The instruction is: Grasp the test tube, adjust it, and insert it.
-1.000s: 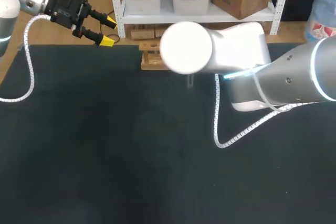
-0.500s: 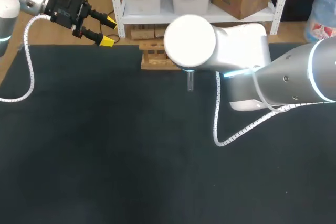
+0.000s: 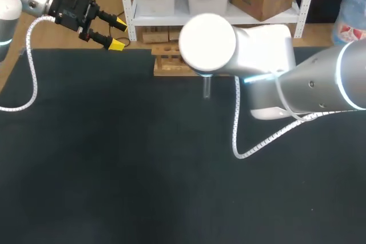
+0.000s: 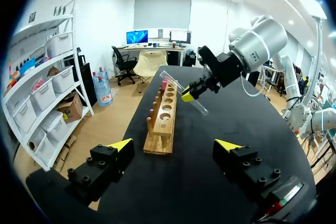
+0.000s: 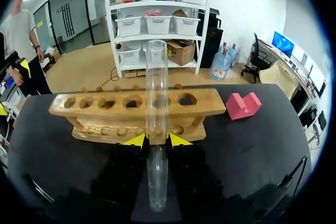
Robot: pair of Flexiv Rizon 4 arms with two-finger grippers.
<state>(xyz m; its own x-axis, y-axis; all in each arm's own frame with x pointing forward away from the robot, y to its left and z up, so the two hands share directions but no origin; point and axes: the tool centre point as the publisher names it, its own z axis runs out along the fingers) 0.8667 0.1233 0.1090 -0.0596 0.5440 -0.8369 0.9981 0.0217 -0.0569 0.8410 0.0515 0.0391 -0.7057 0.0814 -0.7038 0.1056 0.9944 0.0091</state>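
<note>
Glass test tube [image 5: 157, 103], one, in right jaws — one wooden rack [image 5: 94, 113]

Clear test tube [image 5: 157, 85]; pale wooden rack [image 5: 100, 111]; pink block [image 5: 242, 105]; black table [image 3: 114, 170].

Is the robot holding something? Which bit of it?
Yes. The right gripper pinches the test tube around its middle, from two sides. The left gripper is open and holds nothing.
</note>
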